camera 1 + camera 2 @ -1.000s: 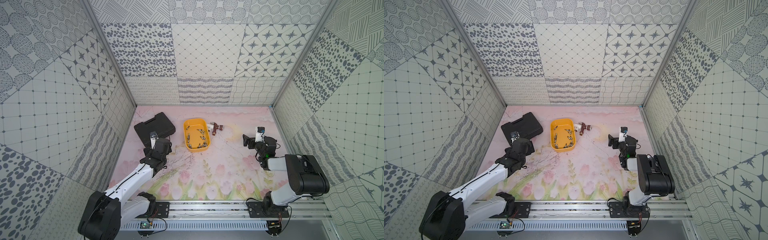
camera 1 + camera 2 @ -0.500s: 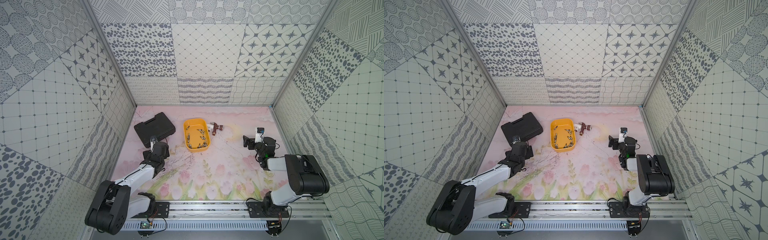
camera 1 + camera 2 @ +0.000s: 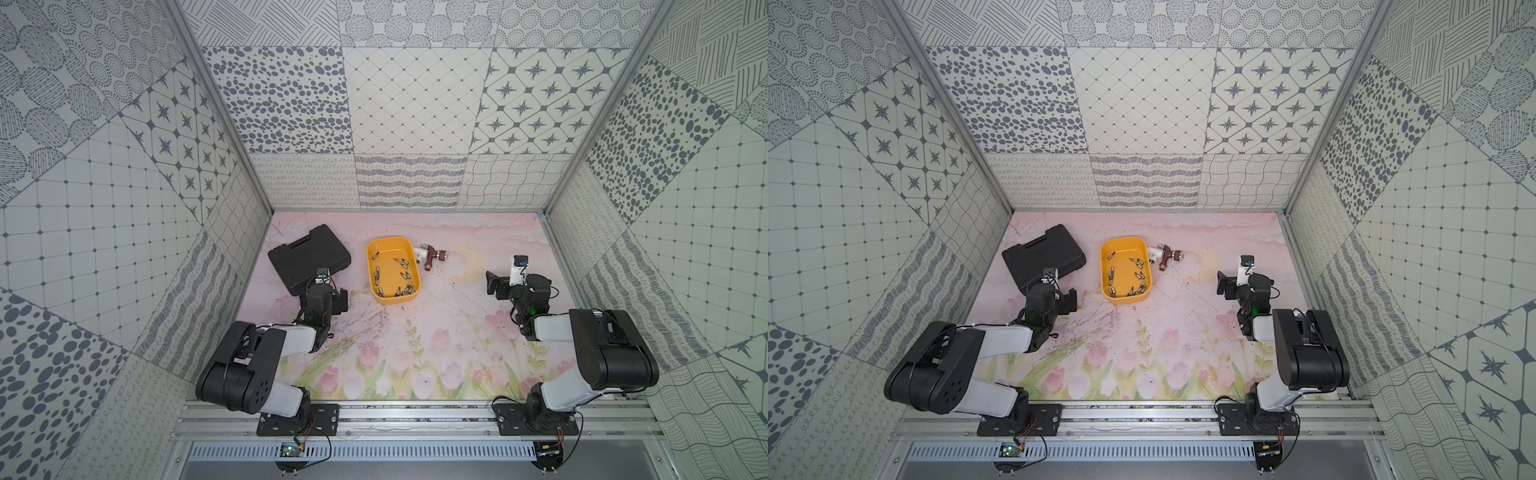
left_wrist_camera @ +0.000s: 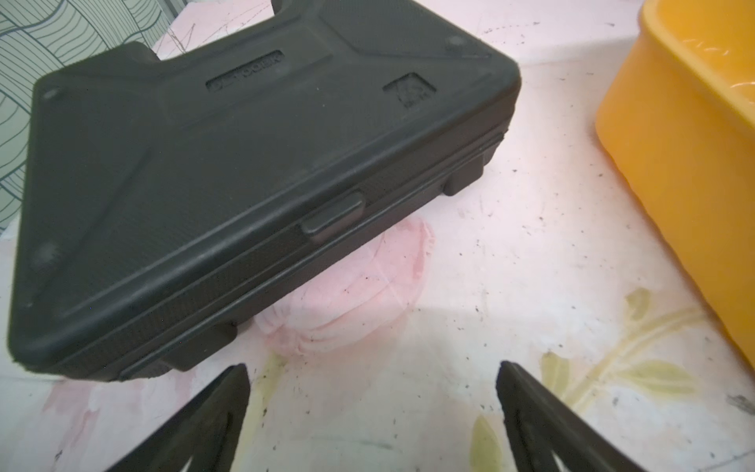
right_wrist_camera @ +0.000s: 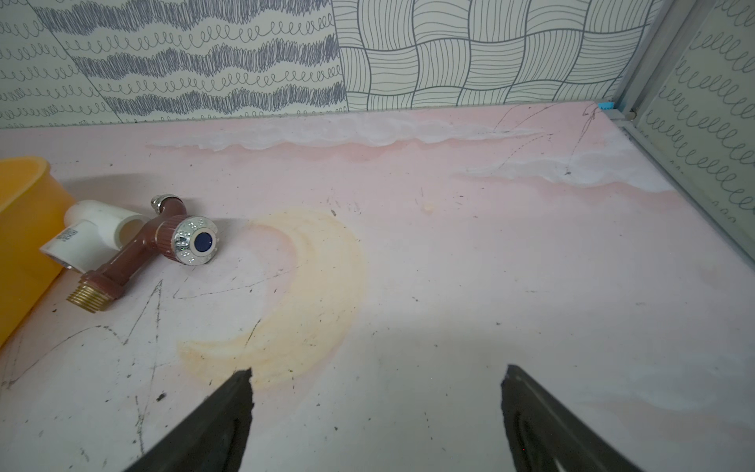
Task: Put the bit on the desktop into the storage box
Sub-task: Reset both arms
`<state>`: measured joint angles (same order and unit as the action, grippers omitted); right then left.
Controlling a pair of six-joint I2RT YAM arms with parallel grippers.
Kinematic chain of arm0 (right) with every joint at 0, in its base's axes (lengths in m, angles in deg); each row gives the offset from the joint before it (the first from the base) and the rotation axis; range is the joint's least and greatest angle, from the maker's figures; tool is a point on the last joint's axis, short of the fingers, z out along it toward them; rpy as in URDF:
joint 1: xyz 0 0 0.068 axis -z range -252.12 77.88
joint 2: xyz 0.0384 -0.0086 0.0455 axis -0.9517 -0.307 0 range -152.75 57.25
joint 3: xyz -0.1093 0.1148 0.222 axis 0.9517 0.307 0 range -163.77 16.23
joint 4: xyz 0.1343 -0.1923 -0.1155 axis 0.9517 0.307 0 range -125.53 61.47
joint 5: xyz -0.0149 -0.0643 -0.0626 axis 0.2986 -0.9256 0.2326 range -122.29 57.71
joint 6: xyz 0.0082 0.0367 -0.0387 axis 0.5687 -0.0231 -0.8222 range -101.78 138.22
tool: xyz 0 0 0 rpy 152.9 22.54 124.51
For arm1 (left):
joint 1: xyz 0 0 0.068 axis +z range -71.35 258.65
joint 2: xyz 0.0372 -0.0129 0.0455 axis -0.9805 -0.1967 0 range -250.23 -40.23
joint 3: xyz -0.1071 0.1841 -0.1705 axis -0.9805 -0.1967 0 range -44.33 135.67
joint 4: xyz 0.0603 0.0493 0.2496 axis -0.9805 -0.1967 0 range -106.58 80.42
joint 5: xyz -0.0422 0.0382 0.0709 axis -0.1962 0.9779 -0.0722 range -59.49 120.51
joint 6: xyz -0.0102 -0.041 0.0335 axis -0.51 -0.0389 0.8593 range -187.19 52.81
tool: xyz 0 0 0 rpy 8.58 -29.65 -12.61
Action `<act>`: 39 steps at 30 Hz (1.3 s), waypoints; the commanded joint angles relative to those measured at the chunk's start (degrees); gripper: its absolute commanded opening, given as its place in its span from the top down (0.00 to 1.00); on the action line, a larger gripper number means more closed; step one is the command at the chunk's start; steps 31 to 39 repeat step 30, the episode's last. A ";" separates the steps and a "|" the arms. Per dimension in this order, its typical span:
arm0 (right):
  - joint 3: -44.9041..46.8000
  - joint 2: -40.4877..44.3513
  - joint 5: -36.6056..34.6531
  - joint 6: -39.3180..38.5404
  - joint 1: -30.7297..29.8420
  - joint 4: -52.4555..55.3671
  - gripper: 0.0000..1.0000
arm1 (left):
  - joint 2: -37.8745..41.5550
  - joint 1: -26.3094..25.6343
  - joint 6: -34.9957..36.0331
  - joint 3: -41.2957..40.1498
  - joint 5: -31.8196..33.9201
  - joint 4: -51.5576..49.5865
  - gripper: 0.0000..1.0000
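Both arms are sitting folded low near their bases, the left gripper [image 4: 371, 367] hanging with its jaws spread wide and empty just in front of the black tool case [image 3: 309, 257], the right gripper [image 5: 378, 370] likewise released over bare desktop [image 3: 415, 332]. The bits [image 3: 405, 286] are lying scattered inside the yellow storage box [image 3: 388, 240], which is standing between the case and a brown tap [image 3: 432, 258] that is resting just beside its right wall. No loose bit is showing on the tabletop in any view, so the collecting appears to be finishing rather than starting. The next move is probably calling only for a check of ground hidden behind the case and under the arms.
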<state>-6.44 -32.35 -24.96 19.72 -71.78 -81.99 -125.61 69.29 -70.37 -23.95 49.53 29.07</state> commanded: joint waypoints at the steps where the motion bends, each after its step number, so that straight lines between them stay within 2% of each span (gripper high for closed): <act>1: -0.88 0.61 -0.48 -0.46 -0.34 -1.36 0.03 | -5.95 3.53 3.21 -2.60 -10.67 23.47 0.01; 3: -0.88 0.58 -0.58 -0.44 -0.34 -1.33 0.03 | -3.65 4.29 0.49 0.85 -10.88 12.51 0.01; 6: -0.87 0.66 -0.68 -0.43 -0.34 -1.39 0.03 | -4.06 6.89 -1.55 3.52 -13.80 7.62 0.01; 7: -0.91 0.53 -1.22 -0.20 -0.34 -1.21 0.03 | -5.10 7.04 -0.67 2.61 -13.73 11.56 0.01; 9: -0.94 0.59 -1.60 -0.22 -0.34 -1.26 0.03 | -4.16 7.02 -1.50 3.32 -13.83 8.14 0.01; 10: -0.90 0.57 -1.61 -0.18 -0.36 -1.14 0.03 | -5.19 7.05 -0.74 2.63 -13.67 11.29 0.01; 12: -0.95 0.62 -1.71 -0.18 -0.38 -1.14 0.03 | -4.30 7.07 -1.53 3.26 -13.87 8.49 0.01; 13: -0.97 0.65 -1.83 -0.18 -0.42 -1.10 0.03 | -5.03 7.09 -0.81 2.70 -13.71 10.94 0.01; 15: -1.02 0.66 -2.77 -0.42 -0.84 -1.06 0.03 | -4.29 7.03 -1.37 3.21 -13.88 8.78 0.01; 39: -1.06 0.66 -3.24 -0.37 -0.97 -0.91 0.03 | -4.61 7.08 -1.22 2.98 -13.84 9.70 0.01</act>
